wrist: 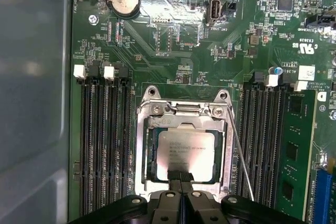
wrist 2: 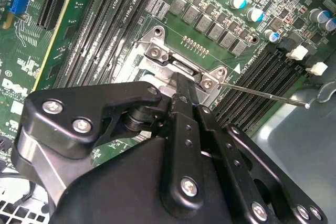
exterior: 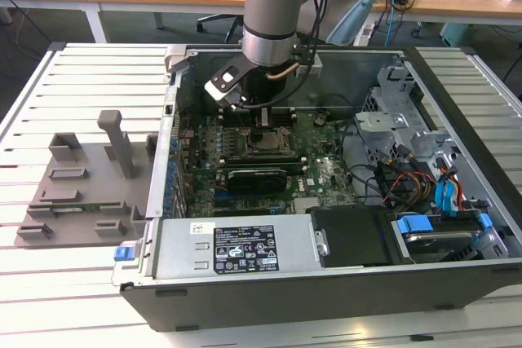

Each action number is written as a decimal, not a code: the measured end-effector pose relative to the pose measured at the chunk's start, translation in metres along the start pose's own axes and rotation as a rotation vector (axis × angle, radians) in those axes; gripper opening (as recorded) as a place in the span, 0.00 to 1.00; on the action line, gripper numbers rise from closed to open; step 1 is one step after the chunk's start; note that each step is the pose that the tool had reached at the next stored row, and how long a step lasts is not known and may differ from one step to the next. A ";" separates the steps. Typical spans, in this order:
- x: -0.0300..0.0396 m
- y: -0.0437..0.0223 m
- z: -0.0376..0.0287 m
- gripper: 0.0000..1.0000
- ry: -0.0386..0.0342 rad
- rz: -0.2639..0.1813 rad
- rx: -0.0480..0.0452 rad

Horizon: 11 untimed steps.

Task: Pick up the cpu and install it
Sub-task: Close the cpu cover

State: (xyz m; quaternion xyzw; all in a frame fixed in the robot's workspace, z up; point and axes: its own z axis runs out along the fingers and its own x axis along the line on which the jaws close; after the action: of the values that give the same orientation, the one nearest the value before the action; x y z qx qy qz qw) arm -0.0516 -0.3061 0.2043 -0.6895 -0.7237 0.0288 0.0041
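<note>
The cpu (wrist: 186, 148) is a flat silvery square lying level inside the metal-bordered socket frame (wrist: 140, 150) on the green motherboard. In the first wrist view my gripper (wrist: 180, 176) has its two black fingers pressed together, their tips at the middle of one cpu edge. I cannot tell whether they touch it. The second wrist view shows the same closed fingertips (wrist 2: 181, 85) pointing down at the socket's hinge bracket (wrist 2: 178, 66). In the exterior view the arm reaches straight down into the open computer case (exterior: 245, 283), with the gripper (exterior: 263, 122) just above the socket (exterior: 265, 148).
A thin wire lever (wrist: 239, 145) stands beside the socket. Memory slots (wrist: 105, 145) flank it on both sides. The drive cage (exterior: 391, 95) and cable bundle (exterior: 408, 177) fill the case on the exterior view's right. A grey plastic tray (exterior: 81, 193) with an upright post lies outside.
</note>
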 end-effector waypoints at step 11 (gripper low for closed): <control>-0.0004 0.0075 -0.0028 0.11 0.0005 0.000 -0.0003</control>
State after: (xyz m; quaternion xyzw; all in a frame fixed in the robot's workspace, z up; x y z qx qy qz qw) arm -0.0440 -0.3060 0.2068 -0.6895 -0.7237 0.0285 0.0041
